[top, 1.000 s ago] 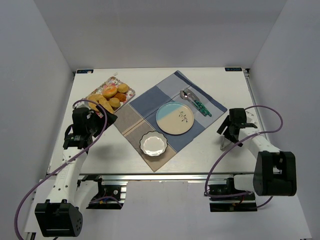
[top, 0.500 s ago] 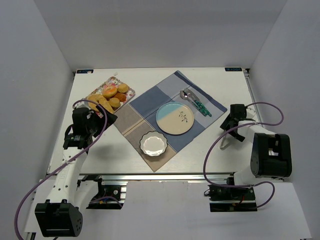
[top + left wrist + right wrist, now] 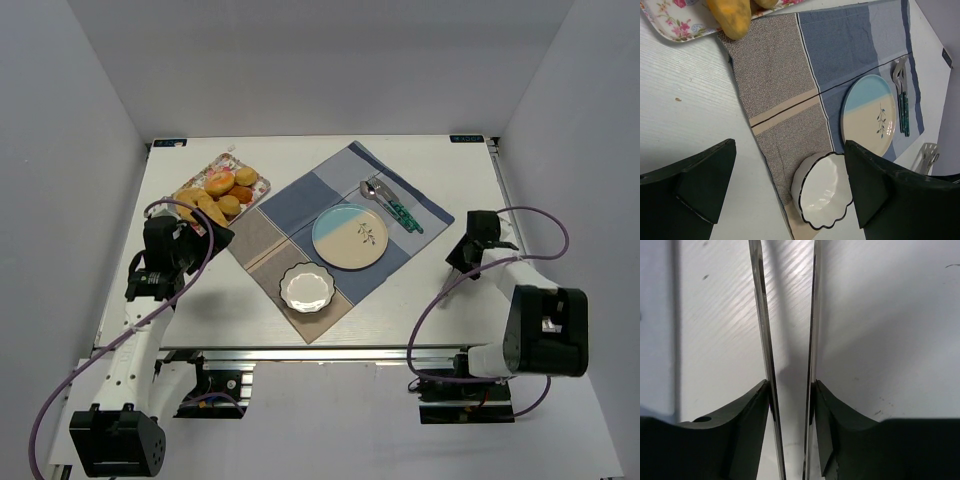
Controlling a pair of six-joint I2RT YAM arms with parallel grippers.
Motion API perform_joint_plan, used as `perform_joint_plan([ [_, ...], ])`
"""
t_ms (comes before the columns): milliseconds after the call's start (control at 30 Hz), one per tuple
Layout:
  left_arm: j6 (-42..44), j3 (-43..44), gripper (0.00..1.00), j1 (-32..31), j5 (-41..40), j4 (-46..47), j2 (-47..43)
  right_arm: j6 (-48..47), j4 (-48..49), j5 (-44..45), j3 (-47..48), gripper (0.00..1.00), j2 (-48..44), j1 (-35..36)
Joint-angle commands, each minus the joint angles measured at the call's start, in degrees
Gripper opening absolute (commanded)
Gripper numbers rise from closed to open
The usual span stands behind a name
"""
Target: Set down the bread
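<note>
The bread (image 3: 213,193), golden rolls and small buns, lies piled on a flowered tray (image 3: 262,182) at the back left; one roll (image 3: 730,18) shows at the top of the left wrist view. My left gripper (image 3: 214,238) hovers open just in front of the tray, with nothing between its fingers (image 3: 707,182). My right gripper (image 3: 460,260) is low over the bare table at the right. Its fingers (image 3: 752,410) press from both sides on the two thin steel arms of a pair of tongs (image 3: 761,315).
A patchwork cloth (image 3: 300,205) lies mid-table and carries a blue and cream plate (image 3: 350,236), a scalloped white bowl (image 3: 306,287) and a fork and spoon (image 3: 392,203). The tongs' tip (image 3: 928,154) shows beyond the cloth's right edge. White walls enclose the table.
My right gripper has shifted a little over the tongs on the table and closed from wide open onto their arms. The left arm has not moved.
</note>
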Motion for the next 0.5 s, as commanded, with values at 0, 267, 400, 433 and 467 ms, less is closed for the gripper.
perform_joint_plan([
  [0,0.1,0.8,0.98,-0.1,-0.3,-0.7,-1.5,-3.7,-3.3,-6.9,3.4,0.46,-5.4,0.0],
  [267,-0.1,1.2,0.98,-0.1,0.9,-2.1,-2.9,-13.7,-4.7,-30.7,7.9,0.41,-14.7,1.8],
  [400,-0.3,1.3,0.98,-0.1,0.8,-3.3,-3.2,-17.2,-6.3,-32.1,12.6,0.43,-14.8,14.1],
  [433,-0.4,1.3,0.98,-0.1,0.5,-3.5,-3.0,-17.9,-6.3,-32.1,13.4,0.43,-14.1,16.1],
  [467,-0.5,1.3,0.98,-0.1,0.5,-3.8,-2.9,-18.4,-6.2,-32.4,15.2,0.43,-13.6,18.3],
])
